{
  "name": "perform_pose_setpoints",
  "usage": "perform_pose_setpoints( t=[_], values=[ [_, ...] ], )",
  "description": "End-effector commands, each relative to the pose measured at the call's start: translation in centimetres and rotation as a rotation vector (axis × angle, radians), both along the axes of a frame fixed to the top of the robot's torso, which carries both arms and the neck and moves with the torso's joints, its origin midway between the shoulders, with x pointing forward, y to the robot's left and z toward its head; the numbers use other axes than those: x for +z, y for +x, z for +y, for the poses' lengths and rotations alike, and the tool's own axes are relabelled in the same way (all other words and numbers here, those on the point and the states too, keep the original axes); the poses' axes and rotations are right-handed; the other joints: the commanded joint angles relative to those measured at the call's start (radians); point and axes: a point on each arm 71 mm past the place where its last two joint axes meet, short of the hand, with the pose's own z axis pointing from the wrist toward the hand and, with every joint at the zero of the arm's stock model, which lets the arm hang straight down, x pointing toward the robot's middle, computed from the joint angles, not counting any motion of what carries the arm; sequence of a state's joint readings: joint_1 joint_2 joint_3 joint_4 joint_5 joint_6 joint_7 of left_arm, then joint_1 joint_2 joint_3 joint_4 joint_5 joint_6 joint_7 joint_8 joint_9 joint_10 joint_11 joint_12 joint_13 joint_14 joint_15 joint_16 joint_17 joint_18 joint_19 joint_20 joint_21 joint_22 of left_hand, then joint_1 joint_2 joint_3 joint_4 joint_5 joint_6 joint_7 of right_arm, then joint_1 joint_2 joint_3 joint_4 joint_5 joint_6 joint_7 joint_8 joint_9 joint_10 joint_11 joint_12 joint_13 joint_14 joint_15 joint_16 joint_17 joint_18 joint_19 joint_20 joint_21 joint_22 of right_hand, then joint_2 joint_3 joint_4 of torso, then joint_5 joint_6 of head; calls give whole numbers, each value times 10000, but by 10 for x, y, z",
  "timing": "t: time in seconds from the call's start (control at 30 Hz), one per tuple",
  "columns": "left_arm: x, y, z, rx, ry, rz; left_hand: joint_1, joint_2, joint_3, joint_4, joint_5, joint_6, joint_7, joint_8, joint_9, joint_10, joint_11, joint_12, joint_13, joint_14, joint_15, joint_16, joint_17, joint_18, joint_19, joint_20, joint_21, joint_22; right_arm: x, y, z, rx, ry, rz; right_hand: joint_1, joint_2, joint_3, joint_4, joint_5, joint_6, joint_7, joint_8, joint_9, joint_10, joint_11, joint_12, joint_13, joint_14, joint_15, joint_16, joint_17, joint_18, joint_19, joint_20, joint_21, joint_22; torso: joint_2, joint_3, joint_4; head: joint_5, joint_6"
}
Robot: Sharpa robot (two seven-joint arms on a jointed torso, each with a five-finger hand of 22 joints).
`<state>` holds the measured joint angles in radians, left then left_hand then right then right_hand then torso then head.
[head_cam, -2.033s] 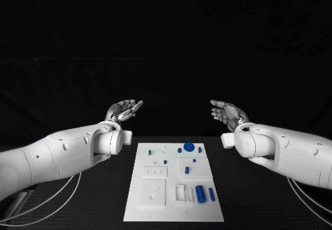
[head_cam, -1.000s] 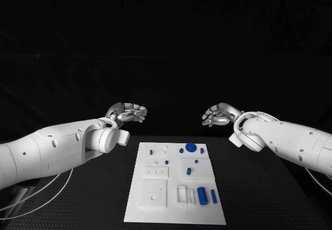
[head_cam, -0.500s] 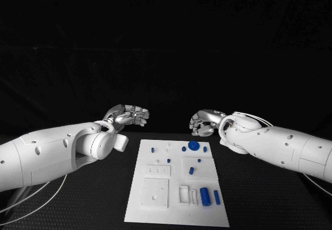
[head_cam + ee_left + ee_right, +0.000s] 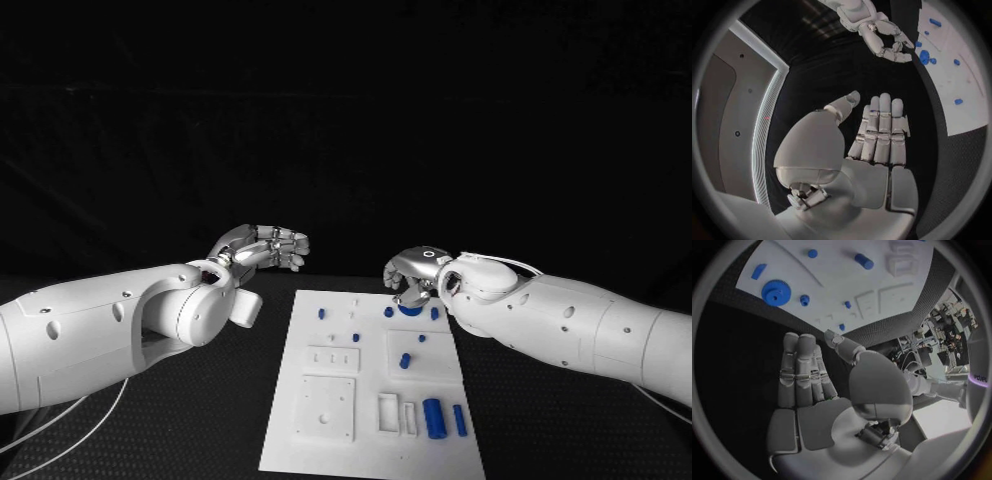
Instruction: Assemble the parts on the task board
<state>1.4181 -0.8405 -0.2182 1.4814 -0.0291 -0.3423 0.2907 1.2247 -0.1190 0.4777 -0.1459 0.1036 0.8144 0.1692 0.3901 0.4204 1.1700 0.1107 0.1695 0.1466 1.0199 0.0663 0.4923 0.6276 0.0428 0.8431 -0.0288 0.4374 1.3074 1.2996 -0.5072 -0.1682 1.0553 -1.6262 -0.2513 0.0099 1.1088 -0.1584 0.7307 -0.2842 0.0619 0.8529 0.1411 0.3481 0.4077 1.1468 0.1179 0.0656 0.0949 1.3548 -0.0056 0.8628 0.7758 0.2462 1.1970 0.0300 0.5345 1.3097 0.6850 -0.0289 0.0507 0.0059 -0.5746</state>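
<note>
Task board [image 4: 368, 400] flat on the black table [image 4: 577, 420], long side running away from the robot. Left hand [image 4: 264, 247] raised off the board's far left corner, well apart from it, holding nothing; fingers [image 4: 879, 130] straight and close together in the left wrist view, thumb alongside, though curled-looking from the head view. Right hand [image 4: 413, 272] low over the board's far right corner, just above the blue gear [image 4: 774, 292], empty; fingers [image 4: 798, 372] extended side by side, thumb out to one side, not touching any part. Gear lying flat at the board's far end, partly hidden behind the right hand in the head view. Small blue pegs [image 4: 389, 312] scattered beside the gear and toward the board's middle. Large blue cylinder [image 4: 433, 412] and a slimmer blue bar [image 4: 460, 420] lying near the board's near right corner, next to white rectangular blocks [image 4: 389, 412]. Square white plate [image 4: 327, 406] set on the board's near left part.
</note>
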Motion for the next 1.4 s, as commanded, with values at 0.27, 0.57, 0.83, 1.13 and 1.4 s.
perform_pose_setpoints(
  t=[0.27,0.57,0.83,1.13,1.4],
  values=[
    [2,-2,-7,-368,-83,-36,-190,3,68,-137,-33,-11,59,-98,41,-12,62,-93,-11,-66,57,-63,39,187,-107,3,50,182,-9,-2,4,79,-753,-286,11,-226,194,25,-68,-47,6,-71,-66,-197,21,-18,-139,-148,111,349,90,156,4,-49,223,225,327,-15,79,-35,105],
    [2,-4,-9,-457,-112,-11,-275,-4,114,-180,-36,-25,72,-124,64,-29,74,-127,-9,-68,61,-80,59,191,-119,9,66,183,-19,-1,5,-67,-964,-295,-18,-406,269,60,-88,-130,95,-132,-118,-456,97,-31,-268,-230,184,530,71,156,-41,-53,340,209,465,-43,105,-77,115],
    [2,-7,-11,-548,-157,26,-318,-5,134,-197,-38,-34,77,-138,75,-33,79,-141,-7,-66,62,-86,70,192,-123,11,75,183,-22,1,3,-192,-1117,-441,44,-530,407,113,-108,-193,115,-161,-140,-650,142,-24,-290,-281,229,604,27,156,-80,-52,379,195,574,-63,136,-85,160],
    [2,-8,-11,-573,-169,60,-386,-5,166,-221,-40,-47,85,-158,93,-41,86,-163,-4,-61,62,-95,87,196,-127,12,89,183,-20,4,1,-326,-1102,-758,128,-561,576,169,-111,-173,138,-139,-136,-661,147,6,-274,-294,234,682,-4,156,-73,-58,424,191,683,-83,152,-100,217],
    [2,-9,-12,-653,-200,80,-412,-2,186,-236,-40,-49,86,-166,104,-40,86,-171,-1,-56,61,-99,97,199,-128,11,98,184,-21,6,3,-352,-1107,-833,133,-566,631,200,-117,-159,140,-126,-132,-651,145,13,-270,-299,233,718,-17,156,-68,-59,446,192,803,-104,179,-115,253]
  ],
)
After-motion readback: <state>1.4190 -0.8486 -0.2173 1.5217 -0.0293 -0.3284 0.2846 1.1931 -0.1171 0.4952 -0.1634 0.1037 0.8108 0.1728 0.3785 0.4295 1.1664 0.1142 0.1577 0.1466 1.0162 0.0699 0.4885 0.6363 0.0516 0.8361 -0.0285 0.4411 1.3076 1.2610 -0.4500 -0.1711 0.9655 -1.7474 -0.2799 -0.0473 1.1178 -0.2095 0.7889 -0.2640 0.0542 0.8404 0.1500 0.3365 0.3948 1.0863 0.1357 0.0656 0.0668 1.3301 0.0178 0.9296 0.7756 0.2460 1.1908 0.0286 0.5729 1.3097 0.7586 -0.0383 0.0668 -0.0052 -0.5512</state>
